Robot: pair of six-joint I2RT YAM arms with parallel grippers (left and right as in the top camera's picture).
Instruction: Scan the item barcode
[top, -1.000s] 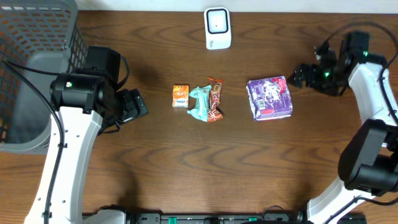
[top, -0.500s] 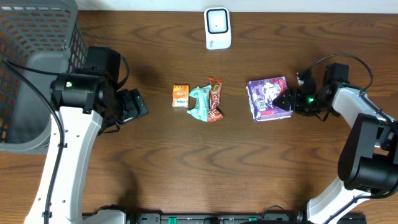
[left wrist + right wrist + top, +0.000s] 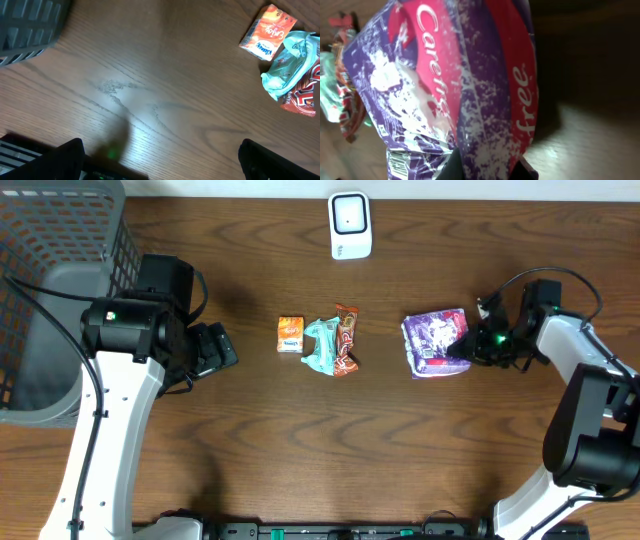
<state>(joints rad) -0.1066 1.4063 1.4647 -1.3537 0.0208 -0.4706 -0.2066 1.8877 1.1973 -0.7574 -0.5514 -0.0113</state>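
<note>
While my right gripper (image 3: 466, 347) pinches the purple Carefree pack (image 3: 432, 340), I read "Kleenex" on the orange tissue packet (image 3: 267, 32); my left gripper (image 3: 218, 350) hangs spread wide.

Worktop (image 3: 300, 440): dark brown wood with a bold wavy grain, filling nearly the whole overhead view.
Basket (image 3: 70, 225): grey mesh, standing at the worktop's far left corner; smooth grey inside.
Strip (image 3: 250, 186): pale, thin, running to the right of the basket along the worktop's far edge.
Light: a soft white sheen (image 3: 135, 107) on the wood right of the basket, seen in the left wrist view.
</note>
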